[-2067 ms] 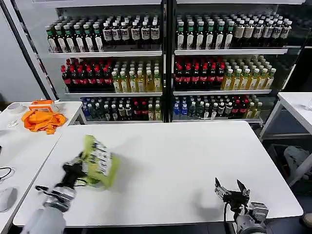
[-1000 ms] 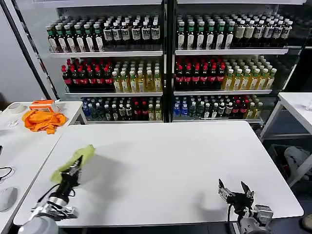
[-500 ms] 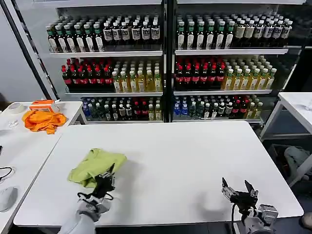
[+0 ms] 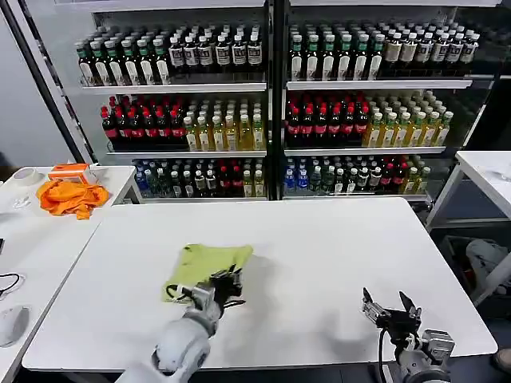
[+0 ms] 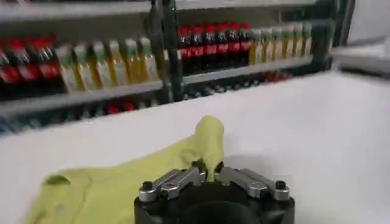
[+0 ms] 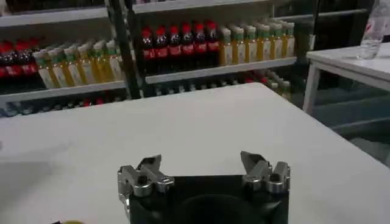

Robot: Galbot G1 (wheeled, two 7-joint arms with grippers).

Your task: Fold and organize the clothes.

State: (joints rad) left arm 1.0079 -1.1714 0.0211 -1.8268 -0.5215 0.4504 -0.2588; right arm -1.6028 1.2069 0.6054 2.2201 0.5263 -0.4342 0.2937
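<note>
Up close, left gripper pinches T-shirt; right gripper gapes, idle.

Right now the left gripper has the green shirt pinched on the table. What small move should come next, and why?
Probably lower that pinched edge flat and let go. The left gripper is shut on a raised fold of the shirt, which the left wrist view shows standing up between the fingers, while the rest lies spread flat on the table. The right gripper waits open near the front edge.
</note>
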